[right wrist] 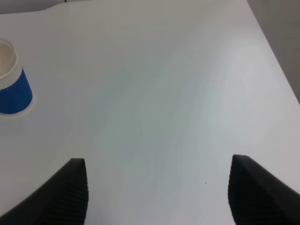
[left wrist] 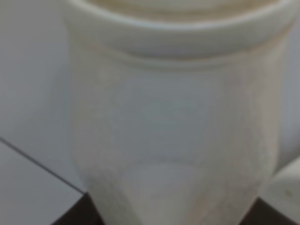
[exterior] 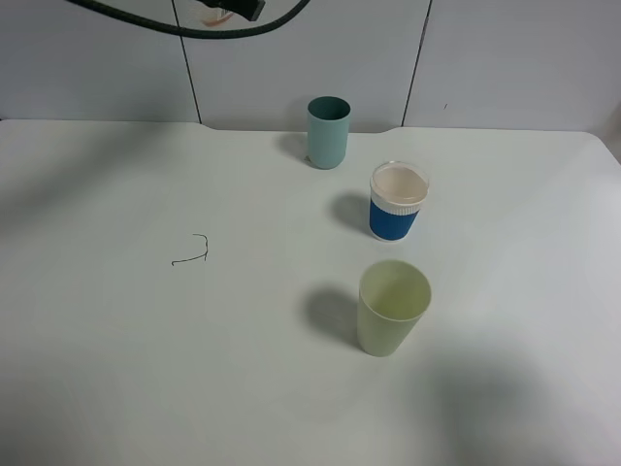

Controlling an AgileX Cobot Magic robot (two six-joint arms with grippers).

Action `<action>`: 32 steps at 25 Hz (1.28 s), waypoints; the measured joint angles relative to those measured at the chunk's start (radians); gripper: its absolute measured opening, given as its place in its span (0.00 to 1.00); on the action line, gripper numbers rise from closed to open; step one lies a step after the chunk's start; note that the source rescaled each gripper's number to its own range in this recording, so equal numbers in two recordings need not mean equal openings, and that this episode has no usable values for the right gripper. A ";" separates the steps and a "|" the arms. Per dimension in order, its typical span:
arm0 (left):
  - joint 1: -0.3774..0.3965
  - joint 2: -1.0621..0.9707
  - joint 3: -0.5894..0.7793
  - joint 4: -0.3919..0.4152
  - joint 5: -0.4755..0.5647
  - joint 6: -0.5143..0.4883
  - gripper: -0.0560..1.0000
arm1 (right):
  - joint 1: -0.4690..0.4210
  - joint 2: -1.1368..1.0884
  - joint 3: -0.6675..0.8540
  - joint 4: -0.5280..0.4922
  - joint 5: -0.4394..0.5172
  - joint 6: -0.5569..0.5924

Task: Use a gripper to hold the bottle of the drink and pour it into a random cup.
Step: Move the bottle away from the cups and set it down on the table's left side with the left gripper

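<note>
- While the left wrist view is filled by a blurred pale bottle (left wrist: 173, 136), neck ring across the frame, left jaws read as clamped shut on it; dark fingertips visible at the bottom edge.
- Bottle is up high with the left arm, mostly out of the high view; only a small part of it, a black cable (exterior: 194, 24) and a bit of dark hardware show at that view's top edge.
- No reddish drink visible in the bottle; too blurred to tell the fill.
- Right gripper (right wrist: 157, 192) hovers over bare table, jaws wide apart, holding nothing.
- Teal cup (exterior: 328, 132) stands upright at the table's far edge, by the wall.
- Blue cup (exterior: 398, 201) with white rim stands just in front and to its right; yellow-green cup (exterior: 393, 307) nearer still. All three apart, none touching.
- Judgement: bottle in hand, carry-and-pour not yet done.
- To do it well: bring the mouth over the teal cup's opening, stay above the rim, tilt slowly; the opening is narrow, so centre before tipping.
- Risk: blue cup close by could catch a spill or get knocked.
- Table (exterior: 146, 369) is plain white, matte, with a small dark squiggle mark (exterior: 192, 252) left of centre.
- Behind: grey wall panels (exterior: 291, 68) with dark seams.
</note>
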 joint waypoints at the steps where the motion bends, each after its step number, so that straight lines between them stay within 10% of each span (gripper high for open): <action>1: 0.012 -0.028 0.029 0.000 0.027 -0.024 0.05 | 0.000 0.000 0.000 0.000 0.000 0.000; 8: 0.103 -0.205 0.254 0.053 0.258 -0.287 0.05 | 0.000 0.000 0.000 0.000 0.000 0.000; 19: 0.247 -0.354 0.456 0.601 0.425 -1.135 0.05 | 0.000 0.000 0.000 0.000 0.000 0.000; 32: 0.343 -0.361 0.587 0.813 0.412 -1.221 0.05 | 0.000 0.000 0.000 0.000 0.000 0.000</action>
